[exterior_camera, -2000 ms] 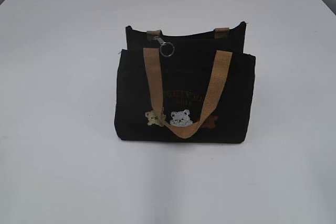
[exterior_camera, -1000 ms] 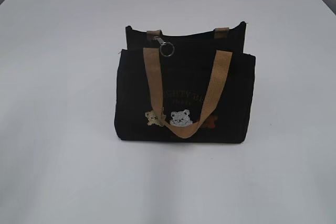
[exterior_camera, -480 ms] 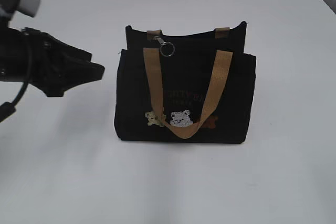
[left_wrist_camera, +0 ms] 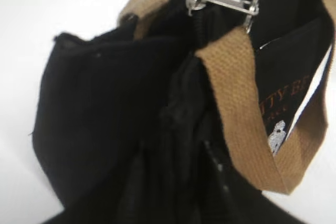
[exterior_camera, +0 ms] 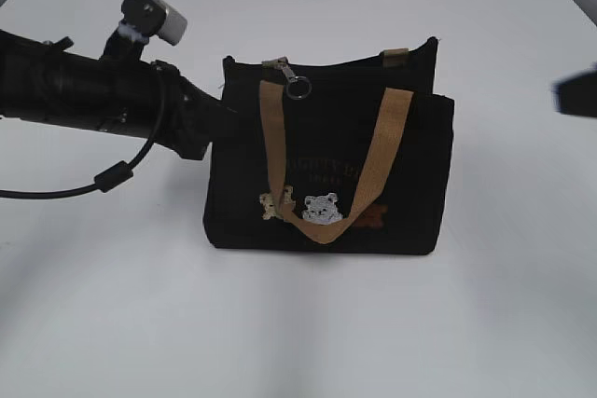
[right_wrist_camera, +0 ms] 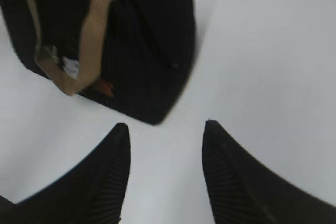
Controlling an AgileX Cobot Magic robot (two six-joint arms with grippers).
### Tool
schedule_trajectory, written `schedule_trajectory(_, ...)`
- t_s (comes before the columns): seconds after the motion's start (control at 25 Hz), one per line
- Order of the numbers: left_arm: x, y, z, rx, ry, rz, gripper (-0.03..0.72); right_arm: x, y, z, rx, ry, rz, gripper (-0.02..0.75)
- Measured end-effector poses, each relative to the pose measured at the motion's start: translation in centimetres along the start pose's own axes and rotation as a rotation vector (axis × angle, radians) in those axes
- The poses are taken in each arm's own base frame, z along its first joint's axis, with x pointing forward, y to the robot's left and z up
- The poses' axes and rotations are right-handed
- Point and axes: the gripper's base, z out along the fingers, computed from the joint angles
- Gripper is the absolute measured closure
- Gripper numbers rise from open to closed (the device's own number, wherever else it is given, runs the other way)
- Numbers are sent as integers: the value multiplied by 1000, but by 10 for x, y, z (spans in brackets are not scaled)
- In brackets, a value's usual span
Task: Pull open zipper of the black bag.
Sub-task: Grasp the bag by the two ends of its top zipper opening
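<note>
Black bag (exterior_camera: 326, 170) stands upright on the white worktop (exterior_camera: 112, 305), near the middle of the exterior view, front panel with the small embroidered bears (exterior_camera: 312, 208) and brownish lettering facing the camera. One tan webbing handle (exterior_camera: 322, 160) hangs down over the front; the stubs of the rear handle show above the back edge. Zipper (exterior_camera: 291, 78) runs along the bag's top edge, with its silver pull and round ring lying toward the bag's left end as seen from the exterior view. Left arm (exterior_camera: 93, 95) reaches in from the left side, its tip at the bag's upper left corner; the left end effector's fingers are lost against the black fabric, so cannot tell whether they are apart or clamped. Left wrist view is filled by the bag at very close range, silver pull (left_wrist_camera: 223, 2) above the tan strap. Right end effector (right_wrist_camera: 165, 145) hovers over bare worktop beside the bag's lower corner, fingers (right_wrist_camera: 113, 166) apart with nothing between them, not touching the bag.
</note>
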Motion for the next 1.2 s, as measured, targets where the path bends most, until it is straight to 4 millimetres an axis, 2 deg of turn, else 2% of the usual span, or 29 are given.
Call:
schedule_trajectory(0.04,-1,-1,3,8,0,4,567,-17,-3,26,-69,29,-29,383)
schedule_trajectory(0.08,-1,-2,5,12,-1,13,616,-36,0,47,-139,26,-99,383)
schedule_trajectory(0.16,-2,-2,5,12,-2,18,617,-71,17,86,-266,9,-270,383)
schedule_trajectory(0.24,-2,-2,6,14,-3,19,617,-91,41,132,-370,29,-413,383)
schedule_trajectory(0.28,-2,-2,6,15,-3,19,617,-101,49,147,-397,27,-452,383)
schedule_trajectory(0.4,-2,-2,6,16,-3,20,617,-111,71,196,-455,69,-536,383)
schedule_trajectory(0.52,-2,-2,6,16,-4,21,617,-112,79,226,-471,99,-573,383)
schedule_trajectory(0.6,-2,-2,6,16,-4,21,617,-108,81,238,-475,120,-590,395)
schedule_trajectory(0.64,-2,-2,6,16,-4,21,617,-105,83,243,-478,134,-602,426)
schedule_trajectory(0.68,-2,-2,6,16,-4,21,617,-103,84,245,-480,145,-613,477)
schedule_trajectory(0.76,-2,-2,6,16,-4,21,617,-101,85,246,-478,161,-609,654)
schedule_trajectory(0.84,-2,-2,6,16,-4,21,617,-103,79,243,-457,175,-564,727)
schedule_trajectory(0.96,-2,-2,6,16,-4,21,617,-109,50,229,-395,237,-433,738)
schedule_trajectory(1.08,-3,-2,6,16,-5,20,617,-110,-2,208,-306,326,-264,738)
schedule_trajectory(1.16,-3,-2,6,15,-6,20,617,-109,-19,200,-272,364,-200,735)
schedule_trajectory(1.2,-3,-2,6,12,-3,16,616,-107,-19,198,-276,388,-164,708)
